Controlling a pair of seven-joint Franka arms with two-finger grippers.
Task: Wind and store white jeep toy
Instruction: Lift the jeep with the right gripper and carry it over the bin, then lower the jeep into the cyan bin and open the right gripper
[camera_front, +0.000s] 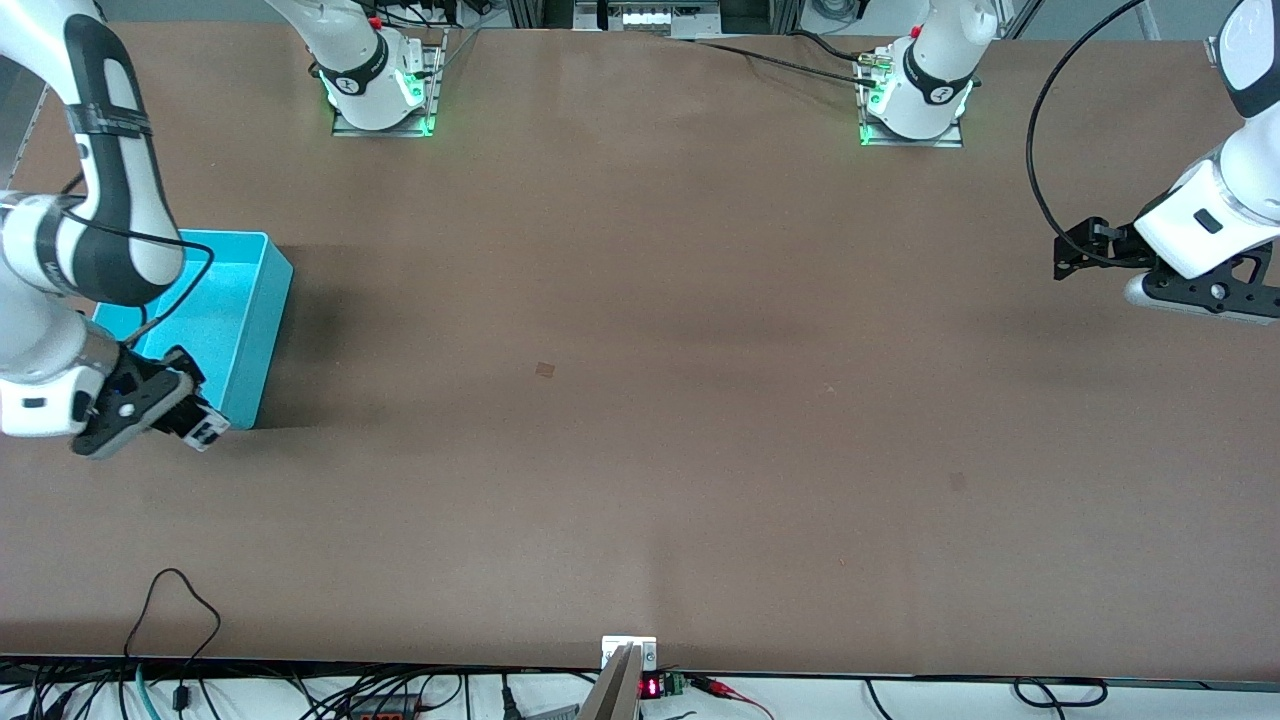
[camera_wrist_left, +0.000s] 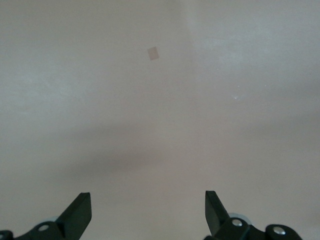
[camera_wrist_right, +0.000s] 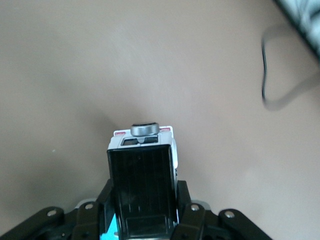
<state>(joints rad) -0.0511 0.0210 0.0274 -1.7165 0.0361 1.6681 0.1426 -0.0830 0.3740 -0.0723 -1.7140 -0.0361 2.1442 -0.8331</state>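
My right gripper (camera_front: 192, 414) is shut on the white jeep toy (camera_front: 207, 432). It holds the toy over the table, just off the corner of the cyan bin (camera_front: 268, 335) that lies nearest the front camera. In the right wrist view the jeep (camera_wrist_right: 142, 175) shows its black ribbed roof between the fingers (camera_wrist_right: 186, 210), with its white tail and a round grey spare wheel pointing away. A sliver of the bin (camera_wrist_right: 107, 229) shows under it. My left gripper (camera_front: 1072, 256) is open and empty, up over the left arm's end of the table; its view (camera_wrist_left: 148, 210) shows bare tabletop.
A small square mark (camera_front: 545, 369) lies mid-table, also in the left wrist view (camera_wrist_left: 153, 52). A black cable loop (camera_front: 176, 603) lies near the front edge, seen also in the right wrist view (camera_wrist_right: 267, 85). Both arm bases stand along the table's robot edge.
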